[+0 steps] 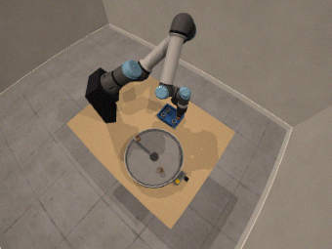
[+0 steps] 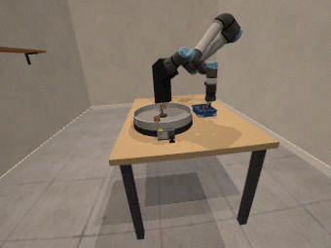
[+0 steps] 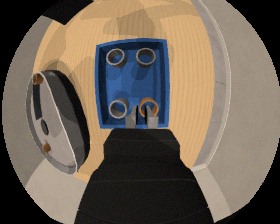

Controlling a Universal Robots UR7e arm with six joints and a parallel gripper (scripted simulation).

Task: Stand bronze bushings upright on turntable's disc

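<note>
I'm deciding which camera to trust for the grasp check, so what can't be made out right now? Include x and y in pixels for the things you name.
- Wrist: whether the fingers touch the bronze bushing [image 3: 148, 107]; they cover its lower edge.
- Top: the gripper's fingertips, hidden behind its own body.
- Exterior: which bushings in the crate [image 1: 163, 120] [image 2: 205, 115] [image 3: 98, 85] are steel; too small, partly behind its wall.

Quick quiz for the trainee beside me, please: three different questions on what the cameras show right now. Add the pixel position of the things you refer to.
1. Count: how many steel bushings [image 3: 116, 49] stand in the crate [image 1: 170, 114] [image 2: 204, 114] [image 3: 132, 80]?
2. True or false: the turntable's disc [image 1: 168, 154] [image 2: 171, 118] [image 3: 52, 115] bears no bronze bushings.
3. Multiple choice: which are the tips of the gripper [image 1: 180, 116] [image 2: 209, 106] [image 3: 141, 116] at?
a) the hub
b) the crate's bronze bushing [image 3: 148, 99]
c) the disc's rim

Key: 1 three; 2 false; 3 b
</note>
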